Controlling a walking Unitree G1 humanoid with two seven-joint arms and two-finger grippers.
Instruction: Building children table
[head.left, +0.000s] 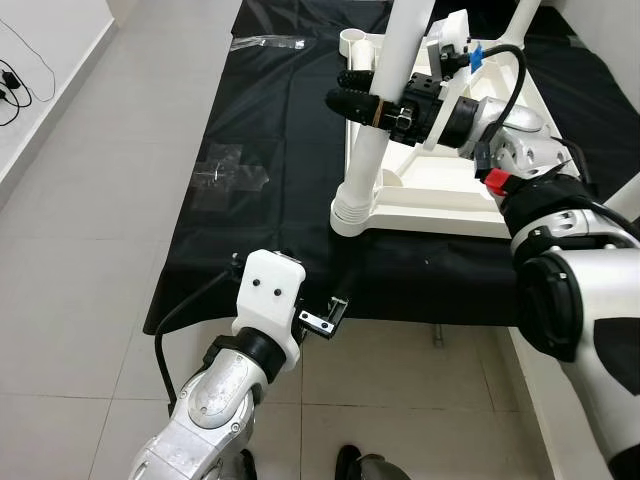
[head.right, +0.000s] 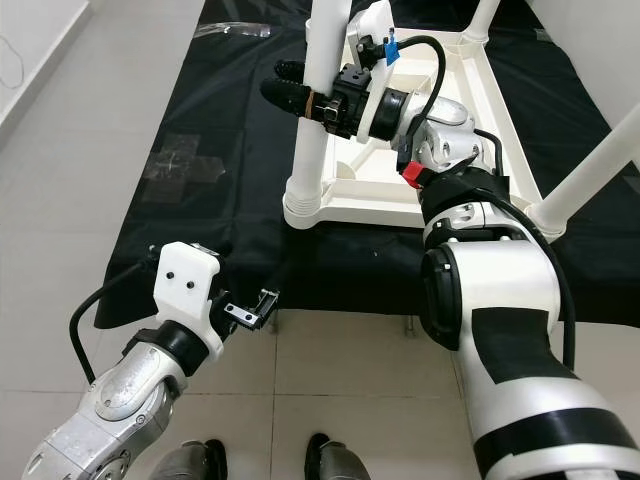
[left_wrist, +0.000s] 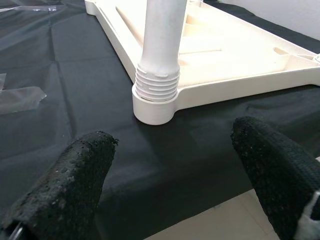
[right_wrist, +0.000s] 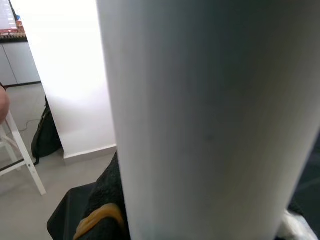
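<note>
Left eye view shows the white plastic table top (head.left: 455, 200) lying upside down on the black cloth (head.left: 270, 160), its stiff, light-looking, smooth leg (head.left: 385, 95) best held mid-shaft, where the right gripper (head.left: 360, 103) clamps it, while the left gripper (left_wrist: 175, 165) hovers wide open.

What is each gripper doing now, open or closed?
Left gripper: open, holding nothing.
Right gripper: closed around the white table leg.

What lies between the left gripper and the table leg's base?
Only bare black cloth, seen in the left wrist view, between the left gripper and the leg.
</note>
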